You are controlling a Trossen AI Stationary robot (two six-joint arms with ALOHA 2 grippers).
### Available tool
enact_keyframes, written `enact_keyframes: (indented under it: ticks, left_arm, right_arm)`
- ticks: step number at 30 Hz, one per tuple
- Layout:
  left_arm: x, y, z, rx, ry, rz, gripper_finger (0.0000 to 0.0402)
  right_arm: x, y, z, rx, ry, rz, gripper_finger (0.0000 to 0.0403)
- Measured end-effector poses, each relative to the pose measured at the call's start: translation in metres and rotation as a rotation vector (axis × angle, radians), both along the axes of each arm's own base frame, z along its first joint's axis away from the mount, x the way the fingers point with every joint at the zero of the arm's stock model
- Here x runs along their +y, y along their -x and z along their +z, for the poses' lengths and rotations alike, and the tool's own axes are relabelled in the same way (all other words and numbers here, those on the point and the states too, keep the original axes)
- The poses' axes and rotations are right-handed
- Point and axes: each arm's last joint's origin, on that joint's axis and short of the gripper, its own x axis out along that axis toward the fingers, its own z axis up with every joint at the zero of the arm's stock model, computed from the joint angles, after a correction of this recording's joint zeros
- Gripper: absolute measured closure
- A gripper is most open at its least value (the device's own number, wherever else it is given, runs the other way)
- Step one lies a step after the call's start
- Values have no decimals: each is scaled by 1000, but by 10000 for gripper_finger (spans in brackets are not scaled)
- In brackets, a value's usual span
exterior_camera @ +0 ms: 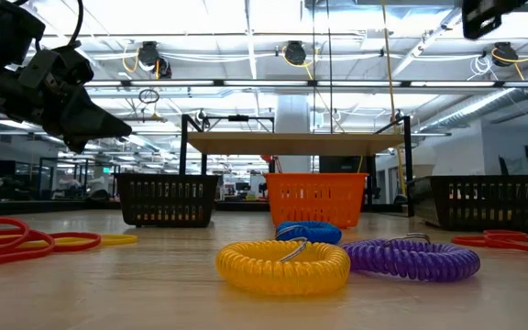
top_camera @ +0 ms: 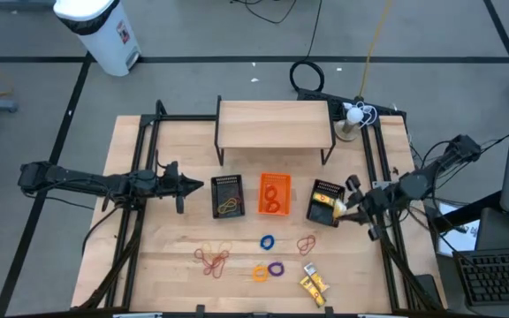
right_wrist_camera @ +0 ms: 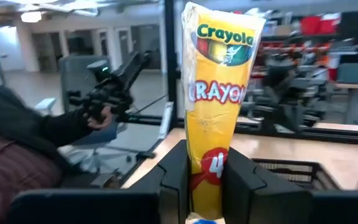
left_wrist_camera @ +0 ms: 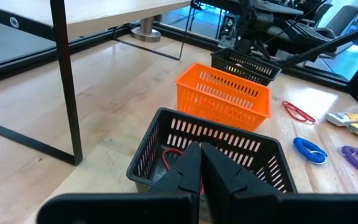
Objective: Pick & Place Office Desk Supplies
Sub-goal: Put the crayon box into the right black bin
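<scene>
My right gripper is shut on a yellow Crayola crayon packet, held at the right side of the right black mesh tray. My left gripper is shut and holds nothing; it hangs just left of the left black mesh tray. Loose on the near table lie red rubber bands, a tan band, a blue ring, an orange ring, a purple ring and two more yellow packets. My right gripper pinches the packet's lower end between its two fingers. The fingers come roughly level from the table's right. The packet sticks straight out beyond the fingertips, printed face toward the wrist camera, lifted clear of the table.
An orange tray stands between the two black trays, with red bands inside. The left tray holds yellow and red bands. A low wooden shelf stands behind the trays. A lamp base sits at the far right.
</scene>
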Motion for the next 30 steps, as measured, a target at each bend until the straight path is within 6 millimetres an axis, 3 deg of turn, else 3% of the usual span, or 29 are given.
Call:
enact_keyframes:
  ticks: [11,17,25,30]
  left_arm:
    - [0,0,0,1,-3,-1,391]
    - [0,0,0,1,-3,0,392]
    - [0,0,0,0,-2,7,391]
    - [0,0,0,0,-2,7,392]
  right_arm:
    - [-13,10,-38,-2,-76,-44,349]
    - [-15,9,-35,40,-65,-126,348]
    - [-7,-11,-5,383,49,-264,348]
    - [0,-35,-22,709,78,-401,348]
